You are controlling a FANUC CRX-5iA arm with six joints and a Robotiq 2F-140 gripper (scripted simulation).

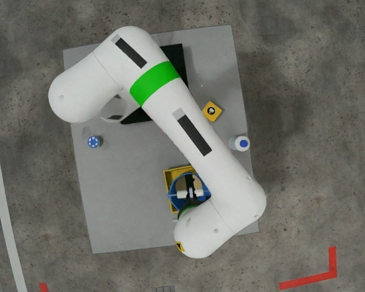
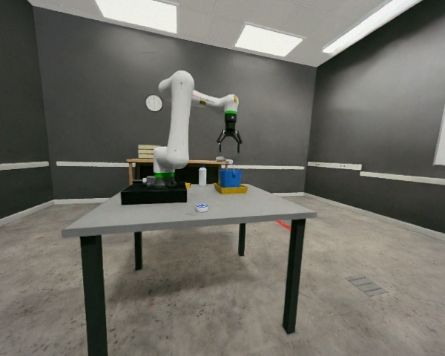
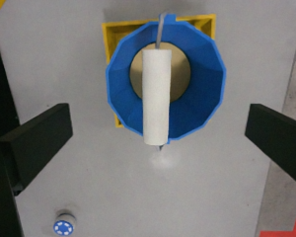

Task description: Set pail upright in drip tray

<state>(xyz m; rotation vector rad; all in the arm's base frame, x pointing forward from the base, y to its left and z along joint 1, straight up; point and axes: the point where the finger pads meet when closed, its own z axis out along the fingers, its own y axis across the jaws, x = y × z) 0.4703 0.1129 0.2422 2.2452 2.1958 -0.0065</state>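
Note:
The blue pail (image 3: pixel 165 84) stands upright in the yellow drip tray (image 3: pixel 158 30). Its wire handle with a white grip (image 3: pixel 155 96) stands up over its mouth. The pail also shows in the side view (image 2: pixel 230 178), sitting in the tray (image 2: pixel 231 188), and in the top view (image 1: pixel 188 190) partly under the arm. My gripper (image 2: pixel 229 142) is open and empty. It hangs well above the pail, clear of the handle. Its two black fingers show at the left and right edges of the wrist view (image 3: pixel 160 135).
A white bottle with a blue cap (image 1: pixel 239 143) stands near the table's right edge. A small blue-and-white cap (image 1: pixel 93 142) lies at the left. A yellow square block (image 1: pixel 212 111) lies beside the arm. The black robot base (image 2: pixel 153 193) is at the back.

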